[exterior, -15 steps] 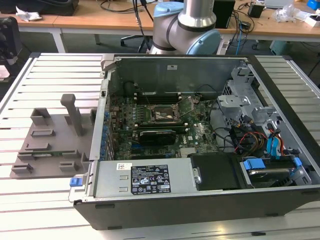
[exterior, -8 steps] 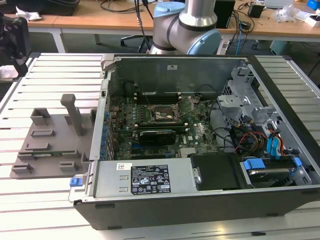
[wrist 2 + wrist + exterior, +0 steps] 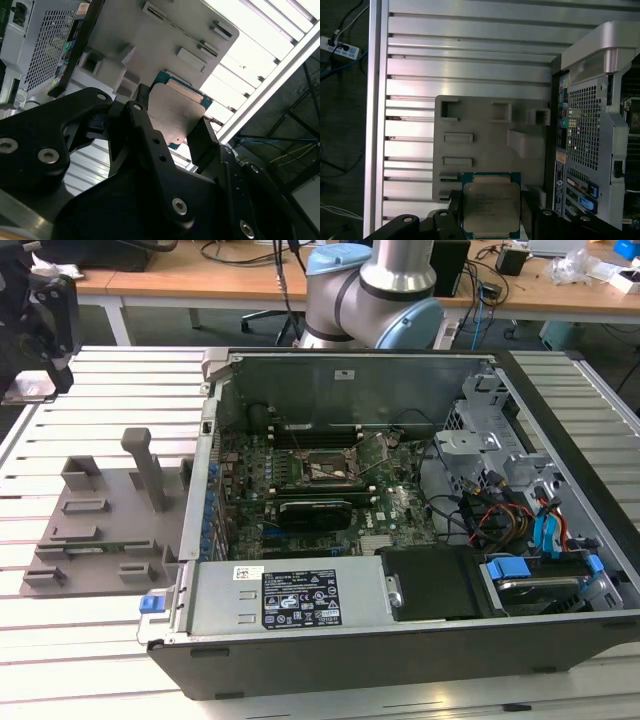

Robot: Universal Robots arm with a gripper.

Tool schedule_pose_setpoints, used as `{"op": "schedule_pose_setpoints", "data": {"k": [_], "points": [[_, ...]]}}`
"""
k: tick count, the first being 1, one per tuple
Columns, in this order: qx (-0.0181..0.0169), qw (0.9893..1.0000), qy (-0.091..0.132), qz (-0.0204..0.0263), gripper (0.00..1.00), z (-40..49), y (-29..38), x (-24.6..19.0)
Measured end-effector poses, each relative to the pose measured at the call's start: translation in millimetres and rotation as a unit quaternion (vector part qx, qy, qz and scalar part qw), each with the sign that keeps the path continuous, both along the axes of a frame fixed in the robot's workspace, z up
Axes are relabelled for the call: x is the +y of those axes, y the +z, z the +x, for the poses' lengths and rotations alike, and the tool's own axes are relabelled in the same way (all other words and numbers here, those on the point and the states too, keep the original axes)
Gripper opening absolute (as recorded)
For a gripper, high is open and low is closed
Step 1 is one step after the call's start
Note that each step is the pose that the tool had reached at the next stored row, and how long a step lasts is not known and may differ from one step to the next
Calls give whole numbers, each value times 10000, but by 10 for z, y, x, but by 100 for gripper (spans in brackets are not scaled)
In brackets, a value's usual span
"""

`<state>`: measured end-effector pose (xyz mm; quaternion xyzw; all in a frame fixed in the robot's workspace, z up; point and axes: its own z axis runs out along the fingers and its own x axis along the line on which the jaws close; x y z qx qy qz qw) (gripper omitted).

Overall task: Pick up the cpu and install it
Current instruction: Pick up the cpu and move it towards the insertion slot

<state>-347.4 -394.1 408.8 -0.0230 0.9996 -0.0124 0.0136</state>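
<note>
The cpu (image 3: 491, 205), a flat square chip with a silvery metal top and a teal rim, sits between my two black fingers (image 3: 454, 200). My gripper (image 3: 490, 202) is shut on it by its opposite edges. In the second wrist view the cpu (image 3: 176, 112) shows from below, clamped in the gripper (image 3: 172, 125). It hangs well above the grey fixture plate (image 3: 485, 130). In the exterior view my gripper (image 3: 45, 315) is high at the far left, away from the open computer case (image 3: 400, 500). The motherboard socket (image 3: 325, 472) lies open inside the case.
The grey fixture (image 3: 100, 530) with raised blocks and an upright post (image 3: 150, 465) lies on the slatted aluminium table (image 3: 90, 390) at the exterior view's left. The case's walls, cables (image 3: 490, 510) and drive bay (image 3: 540, 570) crowd the right side. The arm's base (image 3: 370, 300) stands behind the case.
</note>
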Motion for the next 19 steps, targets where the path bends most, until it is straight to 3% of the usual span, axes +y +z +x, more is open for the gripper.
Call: {"op": "schedule_pose_setpoints", "data": {"k": [19], "points": [[2,10000,0,0,55,342,1,0]]}}
